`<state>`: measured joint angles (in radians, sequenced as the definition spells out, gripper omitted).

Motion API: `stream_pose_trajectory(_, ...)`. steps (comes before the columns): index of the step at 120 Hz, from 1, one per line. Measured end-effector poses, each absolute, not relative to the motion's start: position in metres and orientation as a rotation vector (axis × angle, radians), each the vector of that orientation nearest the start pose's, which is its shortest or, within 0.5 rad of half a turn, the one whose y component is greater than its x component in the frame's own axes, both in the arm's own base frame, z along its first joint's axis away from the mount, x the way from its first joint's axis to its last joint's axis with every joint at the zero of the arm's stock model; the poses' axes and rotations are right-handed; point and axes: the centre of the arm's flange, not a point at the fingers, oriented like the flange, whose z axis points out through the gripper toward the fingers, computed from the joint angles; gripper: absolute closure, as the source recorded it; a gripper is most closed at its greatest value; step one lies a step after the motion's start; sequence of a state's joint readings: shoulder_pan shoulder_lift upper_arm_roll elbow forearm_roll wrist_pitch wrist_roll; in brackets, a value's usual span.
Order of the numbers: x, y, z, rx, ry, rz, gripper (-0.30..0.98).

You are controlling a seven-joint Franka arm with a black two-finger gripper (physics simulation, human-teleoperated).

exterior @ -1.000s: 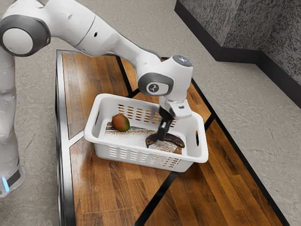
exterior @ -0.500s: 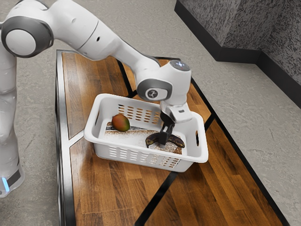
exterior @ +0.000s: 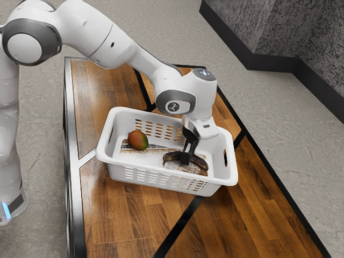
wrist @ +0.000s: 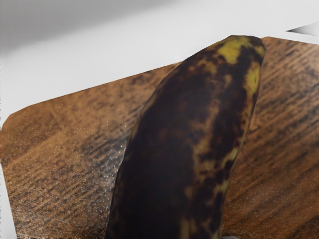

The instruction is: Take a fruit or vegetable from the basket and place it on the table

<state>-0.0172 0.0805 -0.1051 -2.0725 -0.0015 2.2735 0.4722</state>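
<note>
At the center of the exterior view, my black gripper reaches down into a white plastic basket and meets a dark, overripe banana that lies inside. From my remote station I can tell that its jaws are closed on the fruit and have hold of it. The banana is in the basket's half toward the exterior view's right, while a red-and-green mango sits well apart from it, toward the left. The white arm reaches in from the upper left of the frame above a wood-topped table, which bears the basket. The wrist view shows the banana's peel close up, mottled brown-black, with yellow patches near its tip.
</note>
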Motion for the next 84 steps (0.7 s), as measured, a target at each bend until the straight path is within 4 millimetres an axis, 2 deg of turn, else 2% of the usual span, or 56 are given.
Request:
stream_pose_trajectory(28, 0.569, -0.067, 0.41, -2.994, 0.869, -0.198, 0.74)
stream_pose_trajectory(38, 0.568, -0.067, 0.418, -2.999, 0.855, -0.214, 0.66)
stream_pose_trajectory(39, 0.567, -0.067, 0.419, -2.999, 0.854, -0.217, 0.63)
stream_pose_trajectory(68, 0.556, -0.054, 0.467, -3.0, 0.793, -0.284, 0.66)
stream_pose_trajectory(84, 0.552, -0.042, 0.514, -2.989, 0.747, -0.351, 0.63)
